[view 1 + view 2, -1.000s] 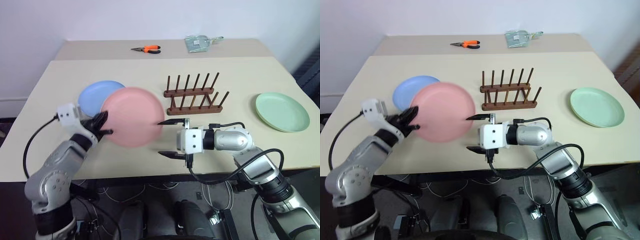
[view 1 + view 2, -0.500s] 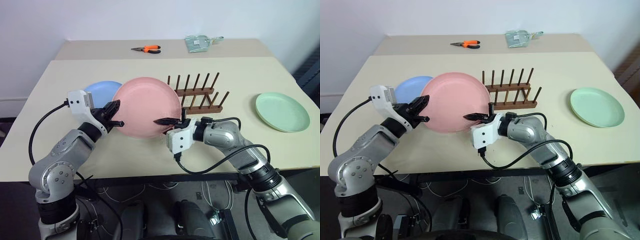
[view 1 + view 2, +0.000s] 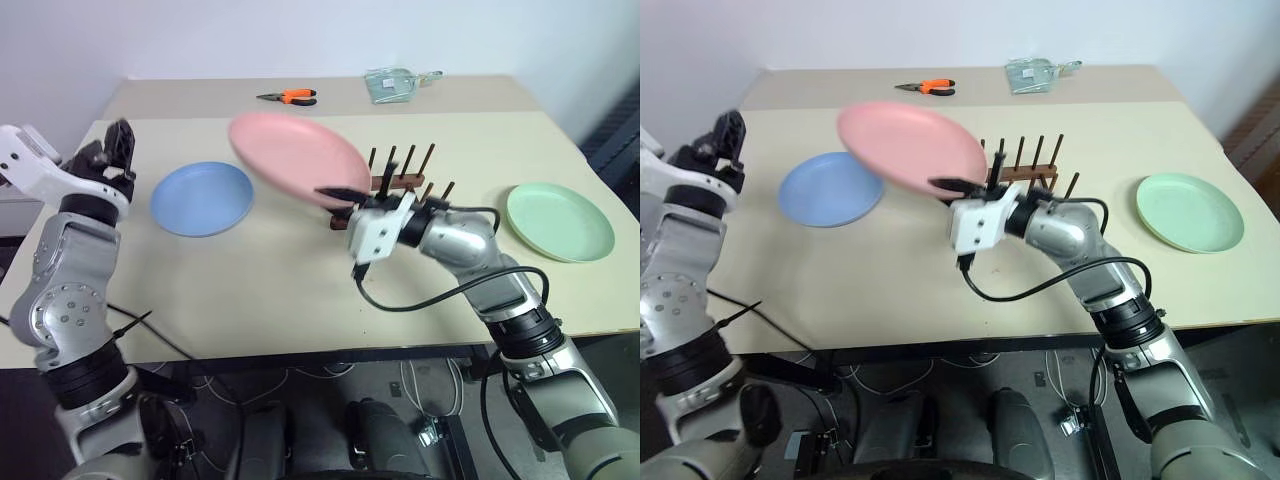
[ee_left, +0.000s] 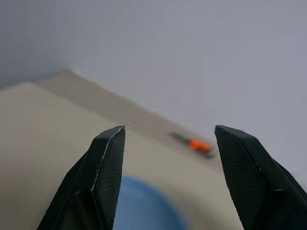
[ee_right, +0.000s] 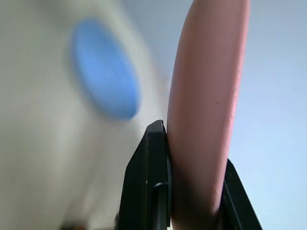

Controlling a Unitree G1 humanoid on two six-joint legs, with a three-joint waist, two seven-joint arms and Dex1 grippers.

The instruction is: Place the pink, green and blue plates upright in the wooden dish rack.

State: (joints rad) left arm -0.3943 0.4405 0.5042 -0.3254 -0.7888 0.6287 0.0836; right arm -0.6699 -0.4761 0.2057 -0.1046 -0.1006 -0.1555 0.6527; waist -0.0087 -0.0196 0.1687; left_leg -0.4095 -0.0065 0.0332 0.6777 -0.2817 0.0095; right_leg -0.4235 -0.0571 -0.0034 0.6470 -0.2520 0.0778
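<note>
from the head we see our right fingers (image 3: pixel 345 197) clamped on the pink plate (image 3: pixel 298 156), raised before the wooden dish rack (image 3: pixel 405 180); blue plate (image 3: pixel 202 197) and green plate (image 3: pixel 558 221) lie on the surface (image 3: pixel 270 290). our left wrist view shows our left fingers (image 4: pixel 108 158) spread apart, empty.

One plate (image 3: pixel 202 197) is lying flat on the left part of the table (image 3: pixel 300 290), and another plate (image 3: pixel 558 221) is lying far on the right. The rack (image 3: pixel 405 178) is standing between them. A third plate (image 3: pixel 298 158) is hanging tilted above the table, partly before the rack. Pliers (image 3: pixel 290 97) and a bag (image 3: pixel 396 85) are lying behind, near the far edge.
</note>
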